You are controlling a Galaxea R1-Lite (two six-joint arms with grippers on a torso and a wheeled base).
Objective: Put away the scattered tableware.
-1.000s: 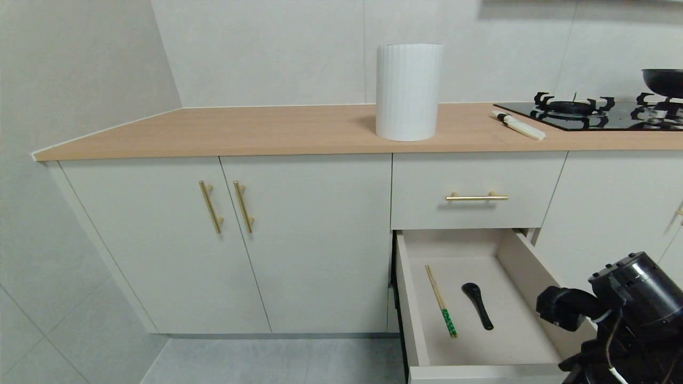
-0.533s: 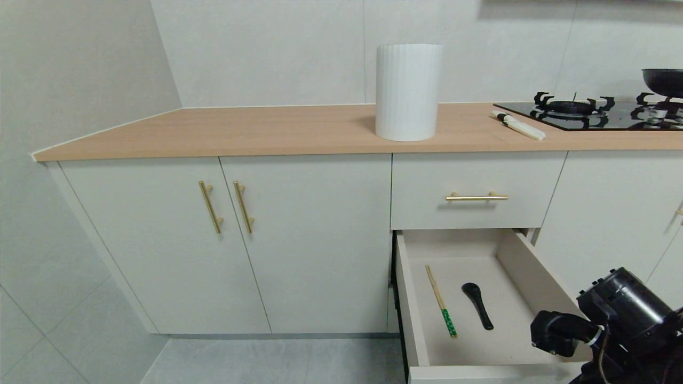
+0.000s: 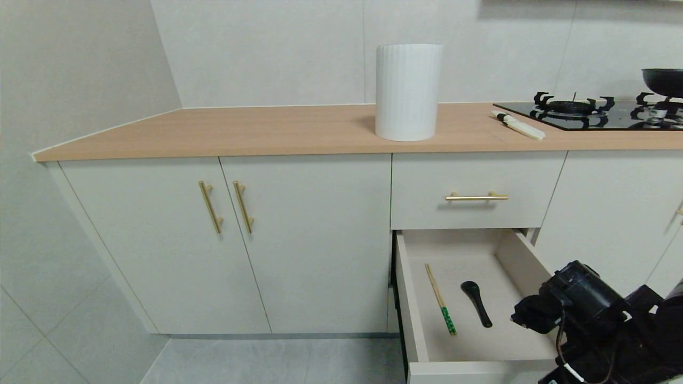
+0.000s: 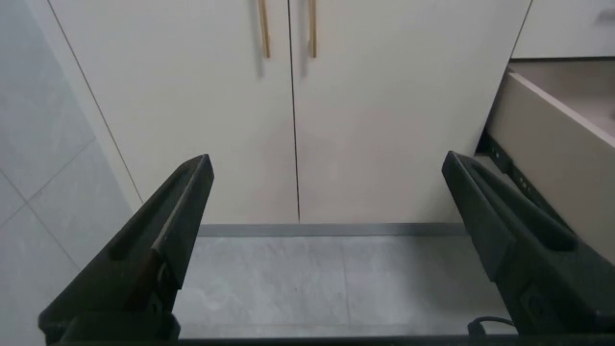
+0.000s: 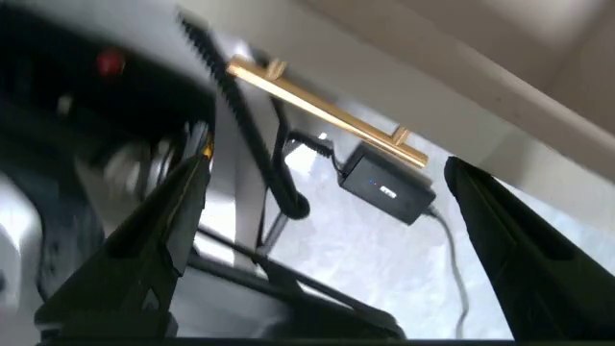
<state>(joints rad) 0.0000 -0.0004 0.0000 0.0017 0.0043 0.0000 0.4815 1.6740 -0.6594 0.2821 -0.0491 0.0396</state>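
- Spreading wide and released, gripping nothing: right gripper (image 5: 327, 255), low at the front of the open drawer (image 3: 411, 304), with its arm (image 3: 579, 296) at the drawer's right front corner.
- Just past that gripper's fingertips, crossing the gap between them: a gold handle (image 5: 327, 109).
- Left of that arm, flat on the drawer bottom: chopsticks (image 3: 441, 300) and a black spoon (image 3: 476, 303), side by side but apart, chopsticks the farther from the arm.
- High above and beyond it, on the counter (image 3: 267, 130): a white utensil (image 3: 518, 126) just beside the stove (image 3: 587, 114), and a white canister (image 3: 408, 92) farther left.
- Likewise released, fingers wide and empty: left gripper (image 4: 327, 250), facing the cabinet doors (image 4: 384, 96) and the floor (image 4: 327, 279), with the drawer's side near one finger.
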